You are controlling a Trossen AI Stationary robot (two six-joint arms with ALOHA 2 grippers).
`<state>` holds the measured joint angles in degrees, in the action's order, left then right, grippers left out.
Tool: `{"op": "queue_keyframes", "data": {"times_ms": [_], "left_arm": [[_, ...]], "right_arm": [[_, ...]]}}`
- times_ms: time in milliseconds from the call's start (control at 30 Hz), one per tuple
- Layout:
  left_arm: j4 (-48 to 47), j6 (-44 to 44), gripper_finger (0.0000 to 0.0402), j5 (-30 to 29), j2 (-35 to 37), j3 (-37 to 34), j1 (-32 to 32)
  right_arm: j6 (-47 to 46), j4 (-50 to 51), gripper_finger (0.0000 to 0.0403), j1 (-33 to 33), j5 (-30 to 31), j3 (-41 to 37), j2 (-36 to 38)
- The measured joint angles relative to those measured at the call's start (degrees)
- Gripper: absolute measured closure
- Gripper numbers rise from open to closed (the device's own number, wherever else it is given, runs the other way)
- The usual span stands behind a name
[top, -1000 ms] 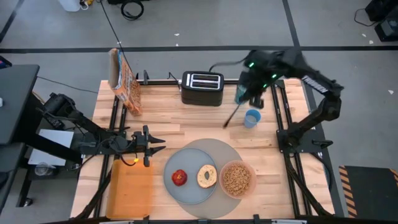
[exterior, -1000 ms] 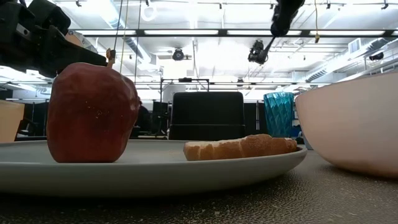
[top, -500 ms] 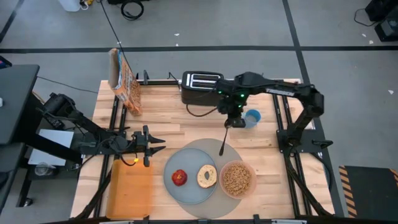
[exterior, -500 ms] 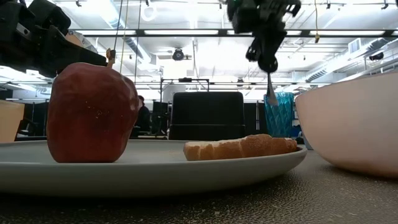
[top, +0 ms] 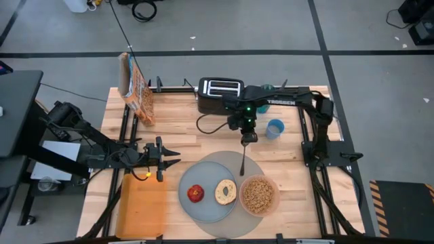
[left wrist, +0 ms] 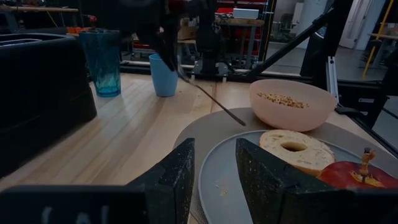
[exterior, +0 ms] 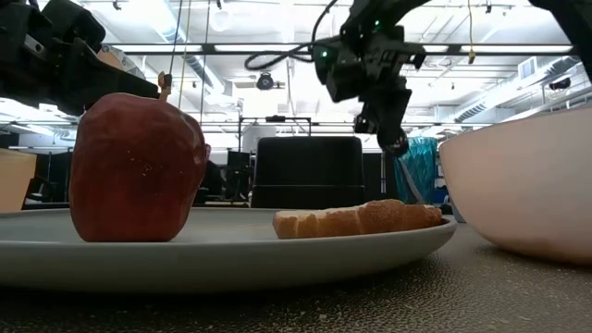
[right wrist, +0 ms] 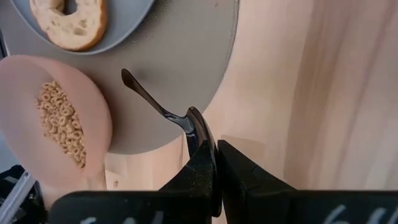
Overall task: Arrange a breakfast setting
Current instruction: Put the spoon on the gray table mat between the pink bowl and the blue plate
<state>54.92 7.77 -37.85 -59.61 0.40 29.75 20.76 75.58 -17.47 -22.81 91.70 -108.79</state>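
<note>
right hand (top: pixel 245 138) clamps metal spoon (top: pixel 243 157), angled down over large round grey mat (top: pixel 252 165).

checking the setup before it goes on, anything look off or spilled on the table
Nothing spilled: the cereal sits inside the pink bowl. The only thing not yet laid is the spoon, pinched in the right gripper above the mat.
</note>
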Motion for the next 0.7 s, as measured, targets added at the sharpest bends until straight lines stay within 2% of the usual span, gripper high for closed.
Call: {"op": "queue_keyframes", "data": {"times_ms": [300, 700], "left_arm": [[-0.1, 0.0, 0.0276, 0.0, 0.0, 0.0, 0.0], [-0.4, 0.2, 0.0276, 0.0, 0.0, 0.0, 0.0]], "right_arm": [[0.0, -1.5, 0.0385, 1.3, -4.2, 0.0, -4.4], [-0.9, -5.0, 0.0385, 4.2, -7.8, -2.2, -5.5]]}}
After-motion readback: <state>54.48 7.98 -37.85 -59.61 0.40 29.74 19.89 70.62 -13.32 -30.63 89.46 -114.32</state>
